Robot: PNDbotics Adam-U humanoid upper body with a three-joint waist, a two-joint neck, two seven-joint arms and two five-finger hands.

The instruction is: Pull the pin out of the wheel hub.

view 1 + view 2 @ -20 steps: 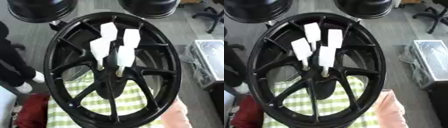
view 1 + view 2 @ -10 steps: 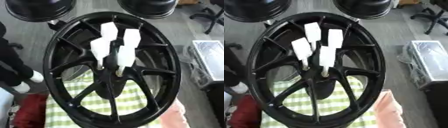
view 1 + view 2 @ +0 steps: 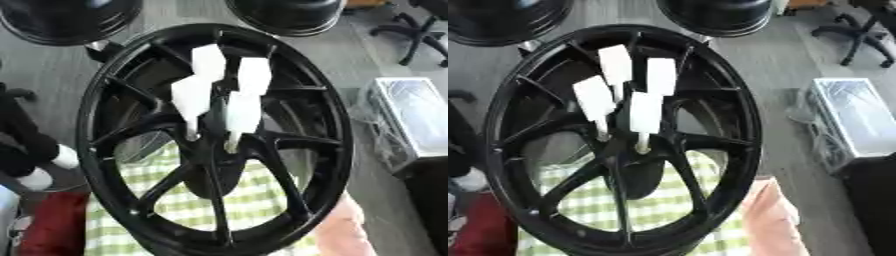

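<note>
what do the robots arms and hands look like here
Neither arm nor hand shows in either eye view, so nothing of their colour, shape or cabling can be told. The pictures mainly show the black wheel hub with white pins standing at its centre, over a green checked cloth.

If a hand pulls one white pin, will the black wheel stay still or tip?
The wheel looks large and rigid, probably heavy, so it should mostly stay. It sits tilted on the checked cloth, so it might rock slightly. The white pins look light.
</note>
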